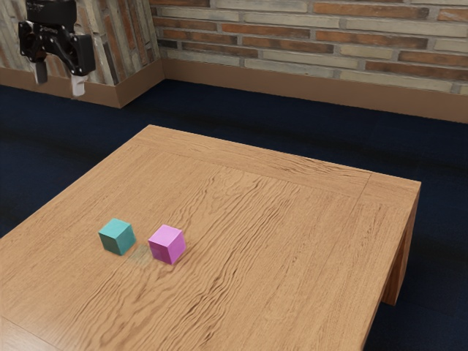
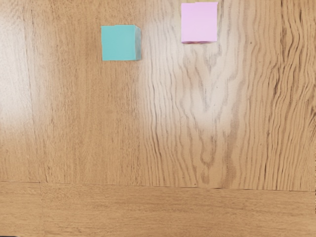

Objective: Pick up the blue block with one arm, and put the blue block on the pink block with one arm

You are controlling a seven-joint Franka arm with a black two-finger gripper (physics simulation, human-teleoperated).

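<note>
Blue block (image 1: 117, 236): a teal-blue cube is seen resting flat on the counter (image 1: 292, 212), toward the near edge and the exterior view's left. It is untouched, and nothing is stacked on it. In the wrist view the same block (image 2: 120, 43) is seen from above.
Pink block (image 1: 167, 243): it is set close beside the blue block, on the side toward the exterior view's right. A strip of bare wood is seen between the two, so they are not touching. Its top is uncovered.
Counter: both cubes are carried on its wood-grained top.
Pincer (image 1: 58, 80): it is held high at the exterior view's upper left, well apart from both blocks. Its two fingers are spread, and nothing is gripped between them.
Backdrop: a dark blue floor (image 1: 292, 117) and a brick wall (image 1: 329, 36) are seen behind.
Step in hand: this is judged to be the approach before the pick-up, since no grasp is made and no stacking is begun.
Next move: the pincer needs to be brought over the blue block, squared to two opposite faces and lowered with the fingers wide. The faces away from the pink block are probably better chosen, so that the neighbour is not nudged.
</note>
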